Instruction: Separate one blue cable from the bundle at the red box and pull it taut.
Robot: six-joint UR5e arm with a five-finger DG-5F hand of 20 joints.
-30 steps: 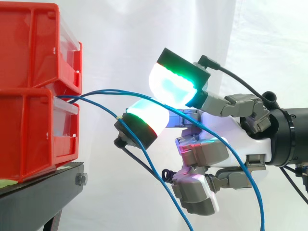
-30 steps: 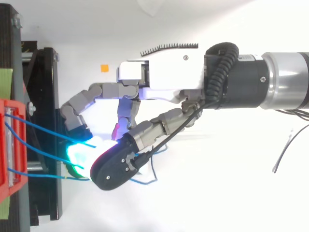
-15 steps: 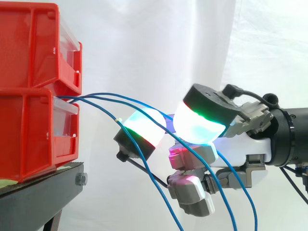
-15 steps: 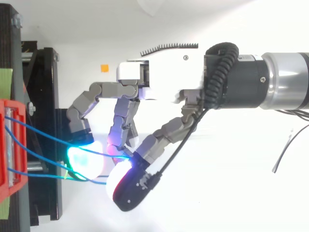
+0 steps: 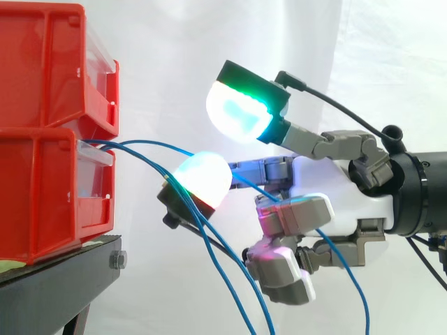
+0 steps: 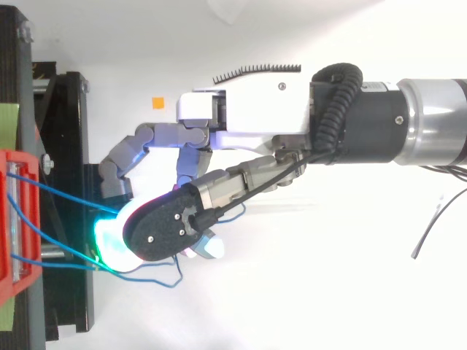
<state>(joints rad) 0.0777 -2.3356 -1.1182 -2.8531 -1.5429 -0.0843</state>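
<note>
First, cable risk: closing could have caught several blue cables at once, since they ran bunched across one finger pad; or caught none.
Hand: the hand was spread, thumb pad raised well apart from that finger pad, nothing pinched.
Contact: cables touched the finger pad only.
Cables: they left the lower red box and drooped slack below the hand.

- A robotics lab test rig.
- Plain white cloth curtain hung as backdrop.
- Stacked red plastic storage bins on a black metal stand.
- Silver-and-black industrial robot arm reaching in.
</note>
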